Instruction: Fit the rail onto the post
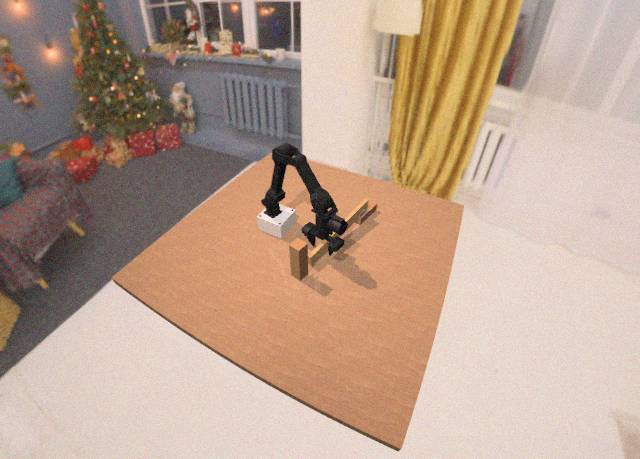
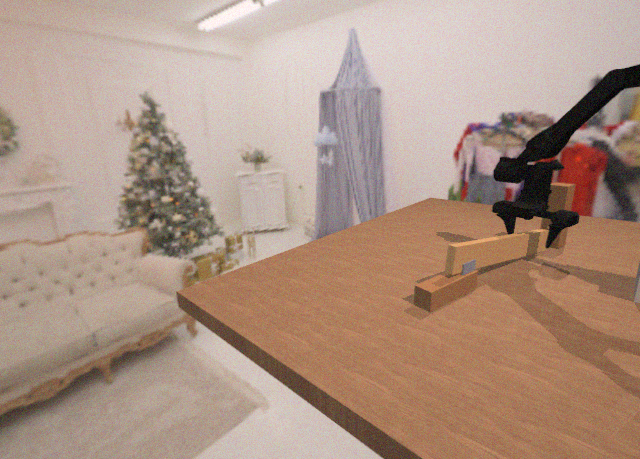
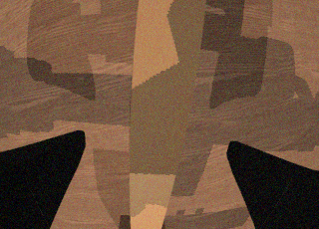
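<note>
Straddling the long pale wooden rail [image 1: 357,212] [image 2: 496,249] [image 3: 159,129], the spread black end effector [image 1: 324,243] [image 2: 530,237] [image 3: 159,144] grips nothing; lifting, pegging and release seemingly all remain.

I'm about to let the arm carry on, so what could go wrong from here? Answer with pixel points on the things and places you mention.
The open gripper [image 1: 321,242] [image 2: 530,234] [image 3: 159,144] straddles the rail [image 1: 357,212] [image 2: 493,250] [image 3: 159,134]; closing off-center could nudge it sideways. Lifting the near end might work the far end out of the bracket [image 2: 468,267]. The post [image 1: 298,260] [image 2: 563,198] stands close by, so a finger might bump it.
</note>
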### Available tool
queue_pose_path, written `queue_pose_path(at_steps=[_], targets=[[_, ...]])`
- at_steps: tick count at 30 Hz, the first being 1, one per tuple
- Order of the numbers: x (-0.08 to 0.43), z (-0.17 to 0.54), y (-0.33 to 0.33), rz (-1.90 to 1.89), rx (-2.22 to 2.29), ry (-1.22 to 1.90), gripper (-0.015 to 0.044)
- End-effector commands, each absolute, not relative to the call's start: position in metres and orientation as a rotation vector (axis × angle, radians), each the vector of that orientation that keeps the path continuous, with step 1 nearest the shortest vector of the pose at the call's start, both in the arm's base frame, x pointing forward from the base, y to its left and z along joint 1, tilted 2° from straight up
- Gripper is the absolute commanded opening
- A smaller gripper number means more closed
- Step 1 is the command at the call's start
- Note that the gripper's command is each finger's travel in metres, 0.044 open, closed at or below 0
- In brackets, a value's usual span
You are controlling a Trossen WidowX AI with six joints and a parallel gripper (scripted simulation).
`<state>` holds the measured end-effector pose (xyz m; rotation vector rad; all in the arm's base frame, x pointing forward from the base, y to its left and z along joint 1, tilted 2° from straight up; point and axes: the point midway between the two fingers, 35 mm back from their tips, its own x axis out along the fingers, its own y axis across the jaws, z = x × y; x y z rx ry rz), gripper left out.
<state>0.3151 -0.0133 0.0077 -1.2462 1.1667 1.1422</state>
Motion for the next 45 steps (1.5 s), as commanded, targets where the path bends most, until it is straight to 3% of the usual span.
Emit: queue_pose_path(at_steps=[1, 7, 21, 29, 45], targets=[[0.3120, -0.0023, -0.0128, 1.155, -1.236, 1.175, 0.0440], [0.3114, -0.0092, -0.0129, 1.155, -1.236, 1.176, 0.0440], [0.3114, -0.0092, -0.0129, 1.155, -1.236, 1.176, 0.0072], [0.3114, -0.0092, -0.0129, 1.155, -1.236, 1.176, 0.0000], [0.3112, -0.0056, -0.0135, 1.155, -1.236, 1.176, 0.0000]])
